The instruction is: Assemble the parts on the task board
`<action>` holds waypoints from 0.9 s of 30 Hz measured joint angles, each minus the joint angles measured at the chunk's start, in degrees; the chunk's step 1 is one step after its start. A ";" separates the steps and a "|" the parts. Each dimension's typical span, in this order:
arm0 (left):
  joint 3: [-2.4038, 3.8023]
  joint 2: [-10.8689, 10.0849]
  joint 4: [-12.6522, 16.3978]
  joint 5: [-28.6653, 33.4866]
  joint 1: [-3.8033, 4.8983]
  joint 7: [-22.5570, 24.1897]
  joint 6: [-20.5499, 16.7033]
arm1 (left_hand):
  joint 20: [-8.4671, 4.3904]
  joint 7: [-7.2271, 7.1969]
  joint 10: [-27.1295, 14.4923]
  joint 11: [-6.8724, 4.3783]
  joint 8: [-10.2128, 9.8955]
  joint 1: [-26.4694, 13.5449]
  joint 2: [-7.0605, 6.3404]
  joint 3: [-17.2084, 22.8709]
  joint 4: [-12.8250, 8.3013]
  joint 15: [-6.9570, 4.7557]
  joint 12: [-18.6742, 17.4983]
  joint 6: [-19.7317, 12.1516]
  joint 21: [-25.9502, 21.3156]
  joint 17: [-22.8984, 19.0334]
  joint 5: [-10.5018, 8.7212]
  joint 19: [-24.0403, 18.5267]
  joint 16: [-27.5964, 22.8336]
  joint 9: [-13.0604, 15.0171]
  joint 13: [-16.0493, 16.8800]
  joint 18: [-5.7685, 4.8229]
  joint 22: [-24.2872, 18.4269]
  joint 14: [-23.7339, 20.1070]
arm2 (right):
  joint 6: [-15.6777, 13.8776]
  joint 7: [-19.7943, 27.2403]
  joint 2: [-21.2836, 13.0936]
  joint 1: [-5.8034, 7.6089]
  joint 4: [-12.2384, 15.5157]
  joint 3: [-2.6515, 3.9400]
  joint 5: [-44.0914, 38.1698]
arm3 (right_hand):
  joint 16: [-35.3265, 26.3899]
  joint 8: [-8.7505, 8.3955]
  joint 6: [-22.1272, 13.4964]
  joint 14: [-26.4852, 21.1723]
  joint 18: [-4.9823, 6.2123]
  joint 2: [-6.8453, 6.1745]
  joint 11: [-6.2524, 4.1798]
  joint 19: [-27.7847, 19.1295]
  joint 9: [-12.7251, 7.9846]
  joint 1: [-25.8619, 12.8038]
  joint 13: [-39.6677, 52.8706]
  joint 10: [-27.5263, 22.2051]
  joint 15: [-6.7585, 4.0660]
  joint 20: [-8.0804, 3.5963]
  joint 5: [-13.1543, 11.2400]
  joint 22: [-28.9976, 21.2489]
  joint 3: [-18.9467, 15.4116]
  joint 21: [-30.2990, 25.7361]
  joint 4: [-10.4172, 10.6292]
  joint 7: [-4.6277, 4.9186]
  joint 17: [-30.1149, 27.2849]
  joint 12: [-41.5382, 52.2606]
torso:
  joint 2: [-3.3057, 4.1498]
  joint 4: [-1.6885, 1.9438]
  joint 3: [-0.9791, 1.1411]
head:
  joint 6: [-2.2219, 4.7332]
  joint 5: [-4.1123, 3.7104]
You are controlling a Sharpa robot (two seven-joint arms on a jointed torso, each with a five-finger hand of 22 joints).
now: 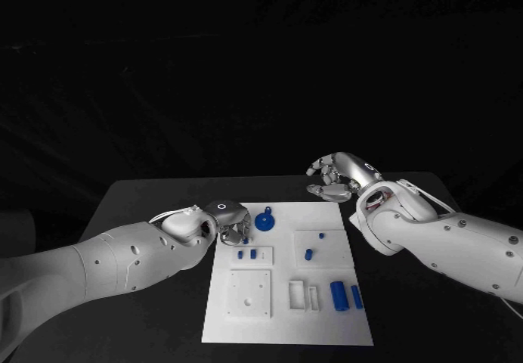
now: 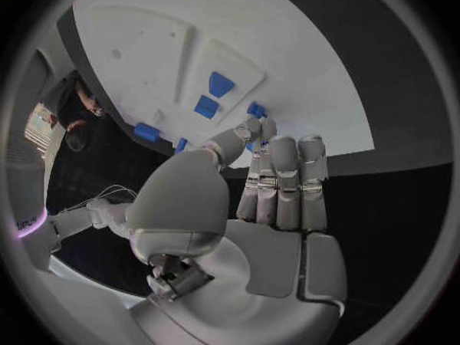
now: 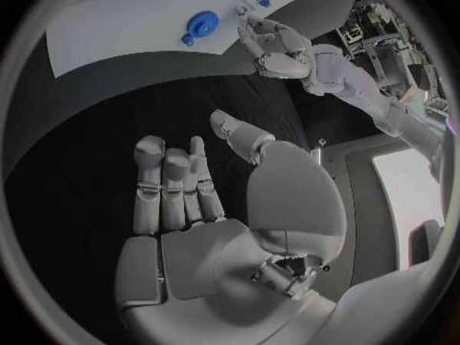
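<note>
Black table [image 1: 153, 198] under a dark backdrop, white task board [image 1: 286, 302] centred on it, long axis running away from the robot.

Left hand [image 1: 224, 221] sits at the board's near-left edge, far end. In the left wrist view the left hand's fingers [image 2: 286, 178] are curled, thumb tip opposite the index fingertip, tips just touching or just short of a small blue part [image 2: 255, 110] at the board edge; cannot tell which. Nothing is clearly pinched. Likely just letting go of that part, hence the curled, opening fingers.

Right hand [image 1: 338, 175] hovers off the board, beyond its far right corner, well apart from every part. The right wrist view shows its fingers [image 3: 172, 188] partly curled and side by side, thumb apart, holding nothing. Looks parked clear so the left arm has room.

Parts, relative to the left hand:
- round blue part [image 1: 266, 221] lies just beside it, on the board's far end
- two small blue blocks [image 1: 247, 255] sit near it, toward the robot, in a raised fixture
- blue pegs [image 1: 310, 253] stand in the next fixture over, further right
- two long blue bars [image 1: 347, 295] lie well apart from it, at the near right

Assembly looks early: most parts are loose.
</note>
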 measured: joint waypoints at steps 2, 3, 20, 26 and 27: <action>0.00 0.02 -0.02 0.04 0.00 -0.08 0.05 | 0.00 0.00 0.00 0.00 0.00 0.00 0.00 0.00 0.00 0.00 0.00 0.00 0.00 0.00 0.00 0.00 0.00 0.00 0.00 0.00 0.00 0.00 | 0.00 0.00 -0.04 0.00 0.02 0.00 0.00 | 0.00 0.00 0.00 0.00 0.00 0.00 0.00 0.00 0.00 0.00 0.00 0.00 0.00 0.00 0.00 0.00 0.13 0.00 0.13 0.00 0.00 0.00 | 0.00 0.00 0.01 | 0.00 -0.02; 0.00 0.02 -0.06 0.07 0.00 -0.10 0.07 | 0.01 0.00 0.00 0.00 0.00 0.00 0.00 0.00 0.00 0.00 0.00 0.00 0.00 0.00 0.00 0.00 0.00 -0.03 0.00 0.01 0.00 0.00 | 0.00 0.00 -0.05 0.00 0.04 0.00 0.00 | 0.00 0.00 -0.07 0.00 0.00 0.00 0.00 0.00 0.00 0.00 0.00 0.00 0.00 0.00 0.00 0.00 0.13 0.00 0.13 -0.06 0.00 0.00 | 0.00 0.01 0.02 | 0.02 -0.02; 0.00 -0.84 -0.63 2.89 0.01 0.06 -1.00 | -0.11 1.52 -1.65 0.72 -1.80 1.42 -2.06 0.39 -0.90 0.33 -1.25 -3.14 0.00 0.08 0.00 0.13 -0.96 -1.18 -0.56 0.01 0.15 -0.05 | 0.01 -0.03 -0.23 0.00 -0.02 0.00 0.01 | 0.00 0.00 0.11 0.00 0.00 0.00 0.00 -0.09 -0.05 0.00 -0.04 0.00 0.00 0.09 0.00 -0.01 0.13 0.00 0.13 0.13 0.00 -0.01 | -0.03 0.06 0.00 | 0.13 0.04; 0.04 -1.14 -0.94 4.88 0.02 0.90 -2.48 | -0.09 2.46 -3.86 0.73 -2.63 3.43 -5.09 0.46 -1.27 1.34 -1.75 -5.56 0.00 0.55 0.00 0.11 -0.96 -1.65 -1.41 -0.07 0.37 0.07 | 0.02 -0.04 -0.31 0.01 -0.08 0.00 0.01 | 0.00 0.00 0.10 0.00 0.00 0.00 0.00 -0.09 -0.04 0.00 -0.04 0.00 0.00 0.09 0.00 -0.01 0.13 0.00 0.13 0.13 0.00 -0.01 | -0.02 0.05 -0.01 | 0.16 0.02; 0.04 -1.14 -0.94 5.10 0.02 1.06 -2.56 | -0.09 2.46 -3.94 0.66 -2.63 3.69 -5.34 0.46 -1.27 1.38 -1.75 -5.56 0.00 0.60 0.00 0.11 -0.96 -1.65 -1.50 -0.07 0.40 0.04 | 0.03 -0.04 -0.31 0.01 -0.10 0.00 0.01 | 0.00 0.00 0.10 0.00 0.00 0.00 0.00 -0.09 -0.04 0.00 -0.04 0.00 0.00 0.09 0.00 -0.01 0.13 0.00 0.13 0.13 0.00 -0.01 | -0.02 0.05 -0.01 | 0.16 0.02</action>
